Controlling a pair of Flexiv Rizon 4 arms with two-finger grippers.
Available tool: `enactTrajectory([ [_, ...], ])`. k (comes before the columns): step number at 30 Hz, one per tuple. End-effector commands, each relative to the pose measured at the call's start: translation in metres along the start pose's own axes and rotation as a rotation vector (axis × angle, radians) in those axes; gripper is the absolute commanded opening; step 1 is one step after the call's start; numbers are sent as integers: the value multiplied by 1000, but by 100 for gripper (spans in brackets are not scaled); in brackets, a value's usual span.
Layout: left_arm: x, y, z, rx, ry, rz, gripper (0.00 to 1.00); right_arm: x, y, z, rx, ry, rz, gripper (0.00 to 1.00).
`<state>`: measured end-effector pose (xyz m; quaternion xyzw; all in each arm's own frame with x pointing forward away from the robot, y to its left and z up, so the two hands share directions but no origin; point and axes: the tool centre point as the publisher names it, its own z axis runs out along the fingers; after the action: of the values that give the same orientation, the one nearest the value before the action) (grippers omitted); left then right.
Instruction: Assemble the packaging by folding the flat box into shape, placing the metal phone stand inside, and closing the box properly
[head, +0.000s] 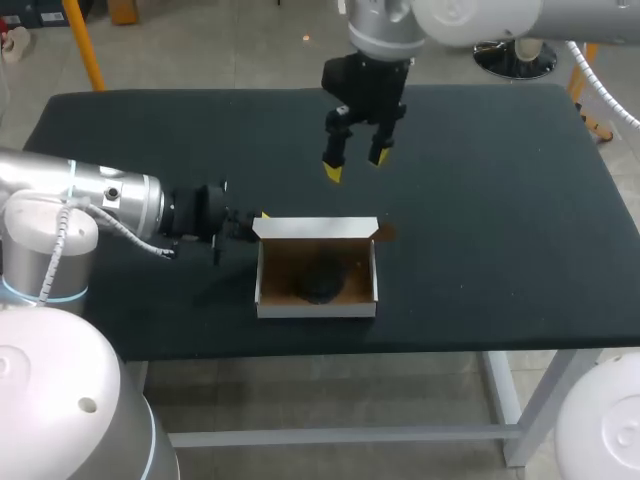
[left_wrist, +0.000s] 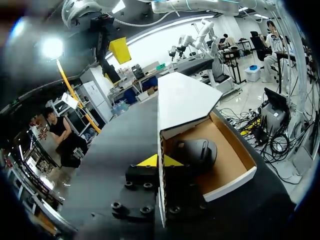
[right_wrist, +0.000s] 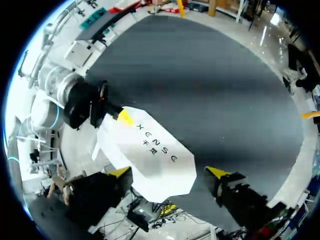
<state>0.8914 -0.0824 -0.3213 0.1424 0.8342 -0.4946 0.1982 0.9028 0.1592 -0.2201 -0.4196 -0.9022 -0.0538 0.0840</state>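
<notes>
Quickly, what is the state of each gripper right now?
Left gripper: closed on the lid of the box.
Right gripper: open, holding nothing.

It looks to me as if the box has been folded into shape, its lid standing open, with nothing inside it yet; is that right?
Not quite. The box is folded into shape and its lid stands open, but it is not empty: the dark phone stand already lies inside it, as the left wrist view shows.
</notes>
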Motion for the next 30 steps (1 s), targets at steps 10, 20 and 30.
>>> enactTrajectory([
  [10, 2, 4, 3, 1, 0, 1, 0, 0, -2, 0, -5, -1, 0, 100],
  [20, 12, 4, -1, 14, -39, 105, 0, -7, -4, 4, 61, 29, 173, 100],
  [30, 20, 2, -1, -3, -81, 167, 0, -12, -26, 18, 122, 108, 498, 100],
])
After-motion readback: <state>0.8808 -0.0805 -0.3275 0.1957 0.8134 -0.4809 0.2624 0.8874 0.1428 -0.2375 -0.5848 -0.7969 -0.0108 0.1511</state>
